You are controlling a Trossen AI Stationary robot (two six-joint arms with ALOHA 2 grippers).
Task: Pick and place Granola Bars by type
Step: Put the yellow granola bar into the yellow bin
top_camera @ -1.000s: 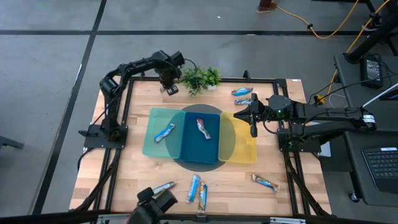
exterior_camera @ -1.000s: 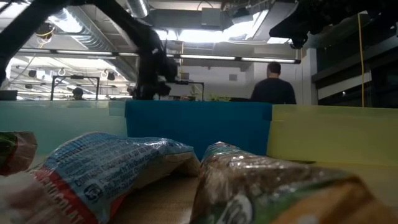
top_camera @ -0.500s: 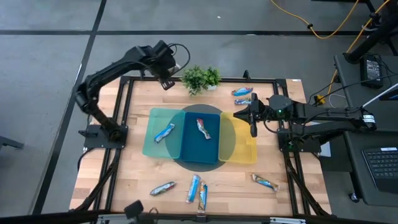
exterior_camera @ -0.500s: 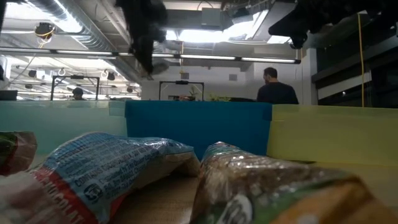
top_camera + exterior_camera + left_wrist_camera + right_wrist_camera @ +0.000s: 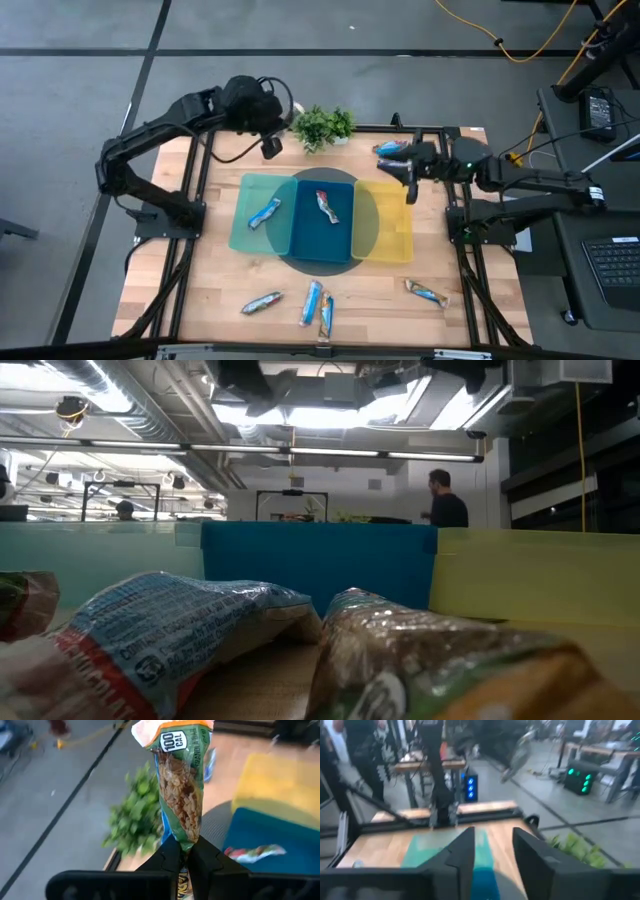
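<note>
Left gripper [image 5: 181,851] is pinched shut on a granola bar [image 5: 179,795], green wrapper with "100 CAL" on it, held only by its bottom end, so most of the bar stands free above my fingers. From above I'm up off the table at about 11 o'clock, next to the potted plant [image 5: 322,125], not yet over any bin.

Right gripper [image 5: 409,178] sits at about 2 o'clock over the far edge of the yellow bin [image 5: 390,243], fingers parted with nothing between them.

Where the bars are: one in the teal bin [image 5: 243,226], one in the blue bin [image 5: 308,240], two at 1 o'clock near my right wrist, four loose along the 6 o'clock edge.

Risks as I see them:
- End-only grip: the foil is slick, and a fast swing could let the bar pivot or slip out, maybe into the plant.
- Wrong bin: a green wrapper needs matching to type, and I can't read the wrappers already in the bins from above.
- Bins butt together, so a release off-centre could land it across a divider wall.
- Right gripper is near 2 o'clock; heading for the yellow bin risks crowding the right arm.
</note>
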